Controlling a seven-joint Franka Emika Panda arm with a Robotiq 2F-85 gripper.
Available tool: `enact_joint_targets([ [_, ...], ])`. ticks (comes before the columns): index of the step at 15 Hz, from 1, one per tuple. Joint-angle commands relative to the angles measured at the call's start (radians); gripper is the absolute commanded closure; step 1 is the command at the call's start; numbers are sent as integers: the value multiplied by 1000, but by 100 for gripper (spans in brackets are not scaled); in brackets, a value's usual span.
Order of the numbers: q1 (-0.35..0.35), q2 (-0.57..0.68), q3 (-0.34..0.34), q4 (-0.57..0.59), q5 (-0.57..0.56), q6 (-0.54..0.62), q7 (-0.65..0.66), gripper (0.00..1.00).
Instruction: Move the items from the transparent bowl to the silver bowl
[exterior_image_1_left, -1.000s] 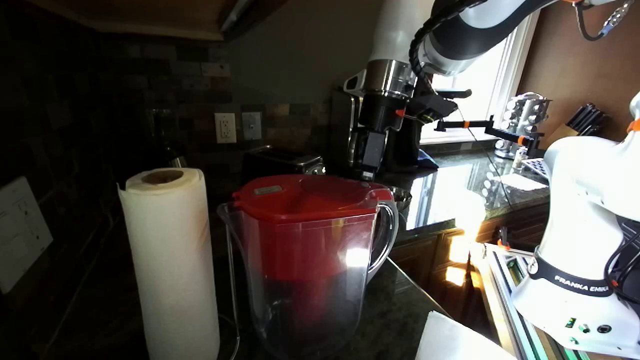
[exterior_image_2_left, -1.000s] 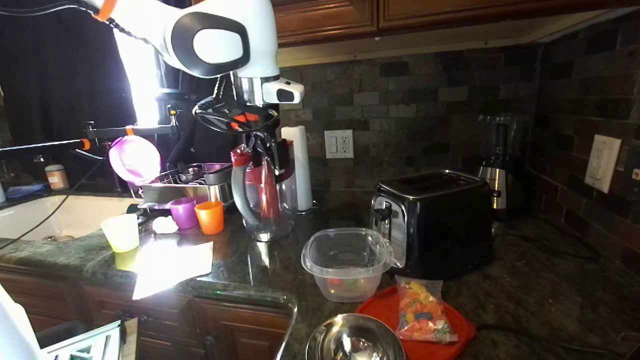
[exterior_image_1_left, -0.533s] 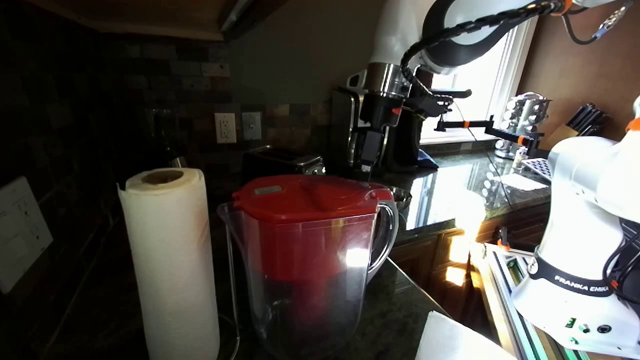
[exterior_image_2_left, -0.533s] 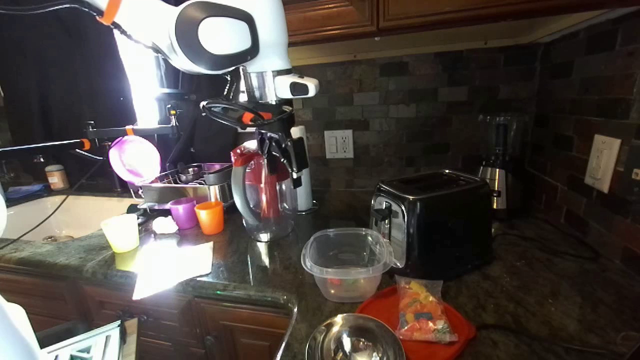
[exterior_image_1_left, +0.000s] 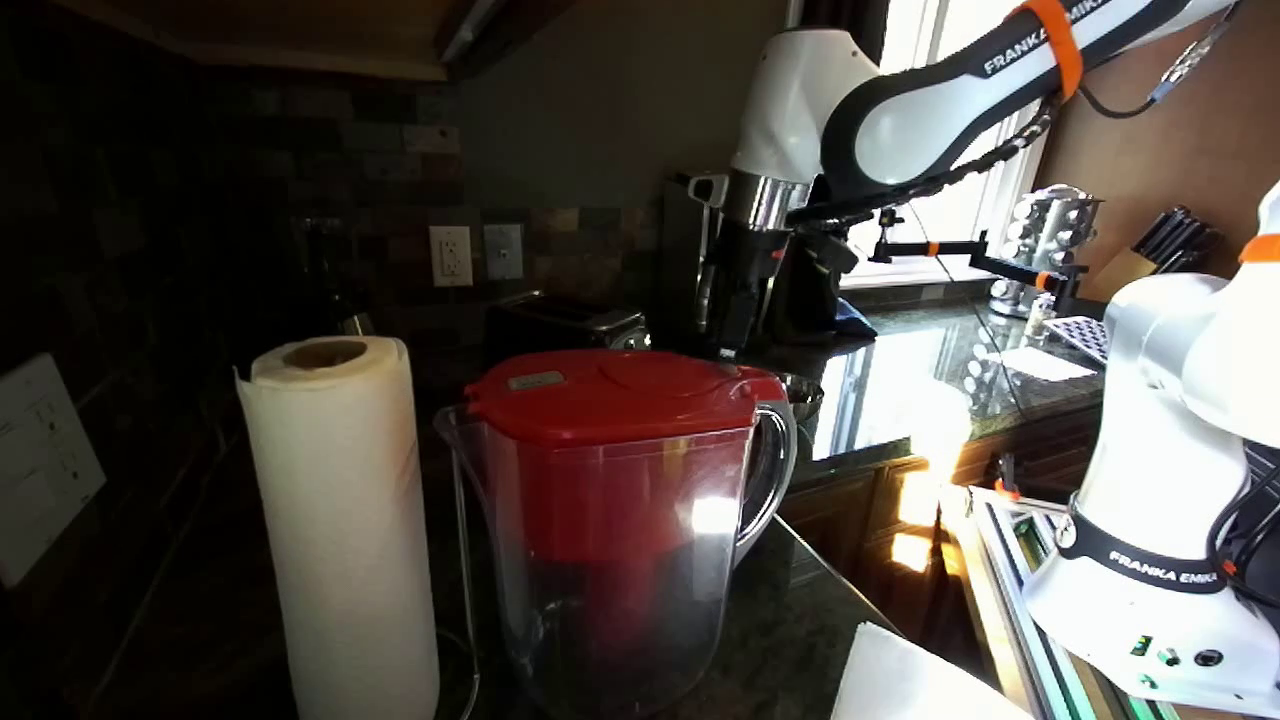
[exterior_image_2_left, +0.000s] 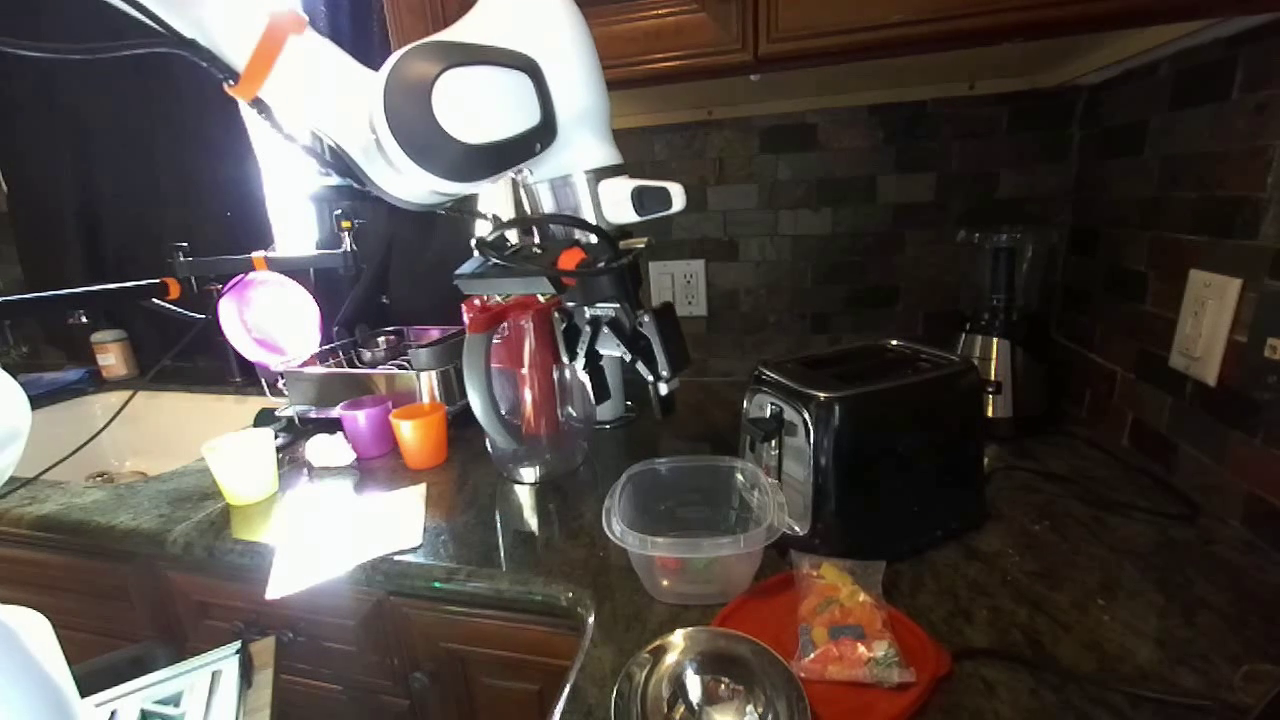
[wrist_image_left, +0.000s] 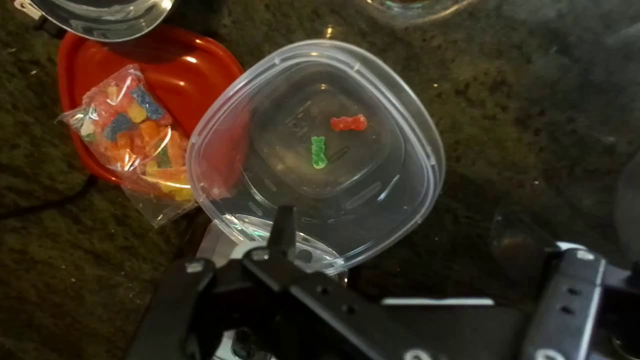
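Observation:
The transparent bowl stands on the dark counter beside the toaster and shows from above in the wrist view. A red gummy and a green gummy lie apart on its floor. The silver bowl is in front of it and is cut off at the top left of the wrist view; part of it shows behind the pitcher. My gripper is open and empty, in the air above and behind the transparent bowl. In the wrist view one finger overlaps the bowl's near edge.
A red lid bearing a bag of candy lies between the bowls and the toaster. A red-topped pitcher and a paper towel roll stand behind the gripper. Orange and purple cups stand near the sink.
My gripper has moved right and slightly down toward the transparent bowl in an exterior view, and the wrist has turned so its two fingers show apart. The bowls and candy have not moved.

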Motion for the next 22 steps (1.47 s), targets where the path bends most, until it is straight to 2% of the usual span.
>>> enact_joint_targets([
  [1,0,16,-10,-5,-10,23,-2,0],
  [5,-4,38,-12,-7,-14,40,-9,0],
  [22,-32,323,-46,134,33,51,-13,0],
])
